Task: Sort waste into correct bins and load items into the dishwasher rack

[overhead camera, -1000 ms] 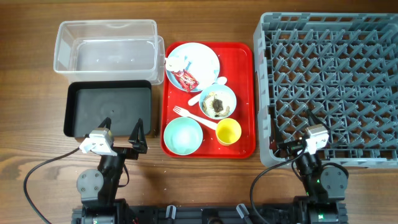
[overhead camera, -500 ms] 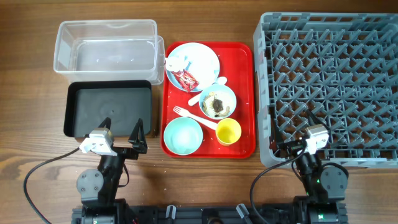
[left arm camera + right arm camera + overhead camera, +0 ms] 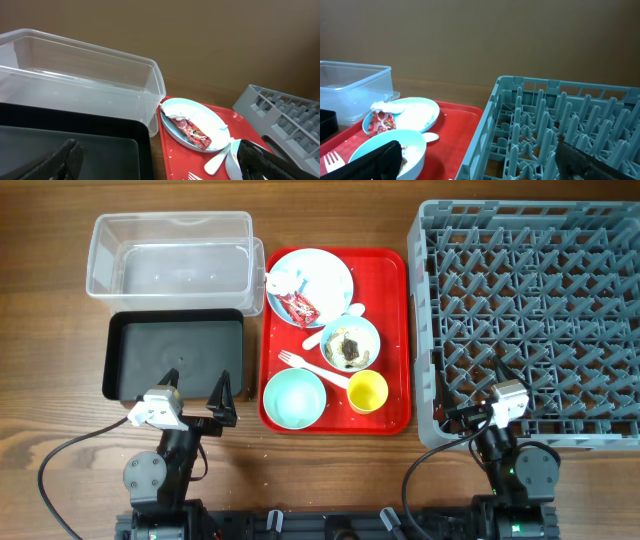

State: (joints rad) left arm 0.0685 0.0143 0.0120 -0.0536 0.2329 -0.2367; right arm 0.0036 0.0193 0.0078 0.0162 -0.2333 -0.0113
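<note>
Behind wooden table (image 3: 40,300) — plain brown wall (image 3: 200,35); dishwasher rack (image 3: 420,330) right.

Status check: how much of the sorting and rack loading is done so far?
Nothing looks done: the dishwasher rack, clear tub and black tub hold nothing. Nothing in hand: left tool and right tool are open at the near edge. Left: napkin and red wrapper on the plate, scraps in a blue bowl, mint bowl, yellow cup, fork, spoon, all on the red tray.

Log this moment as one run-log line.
left tool open, empty, by black bin | right tool open, empty, by rack | plate, bowls, cup, cutlery, waste on tray | clear bin, black bin, rack empty
</note>
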